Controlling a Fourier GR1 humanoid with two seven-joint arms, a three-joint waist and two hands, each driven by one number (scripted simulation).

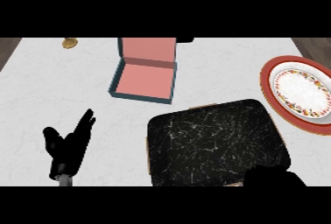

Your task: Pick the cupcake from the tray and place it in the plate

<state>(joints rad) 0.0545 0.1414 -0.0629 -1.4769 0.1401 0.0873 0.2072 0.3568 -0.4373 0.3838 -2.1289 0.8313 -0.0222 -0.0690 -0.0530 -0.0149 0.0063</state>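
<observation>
Seen from above: a pale marble counter point(45, 87) spanning the frame, with dark strips at the upper left and upper right corners marking its far ends.

Upper left: a small gold object point(70, 42) near the far edge, too small to identify.

Lower left: the left hand point(68, 146), black, fingers straight and spread, pointing up the frame, holding nothing, resting well apart from everything else.

Upper centre: an open box point(145, 76) with a pink inside and dark blue walls, lid tipped back, just above the tray without touching it.

Centre to lower right: a black marbled tray point(213, 140), its top showing no cupcake anywhere.

Lower right corner: the right hand point(275, 178), a dark shape overlapping the tray's near right corner. Cannot tell how it is shaped or whether it holds anything.

Right edge: a red-rimmed plate point(268, 87) with a white, flower-patterned centre, partly cut off by the frame, sitting just beside the tray's upper right corner and holding nothing.

No cupcake in sight on tray, plate or counter; possibly hidden under the right hand. Placement on the plate not yet done, so probably early or midway.

Open counter between left hand and tray, at the left and upper left, and between box and plate; on the right, plate and tray nearly touching, with the counter's end close beyond, so little spare room there.
</observation>
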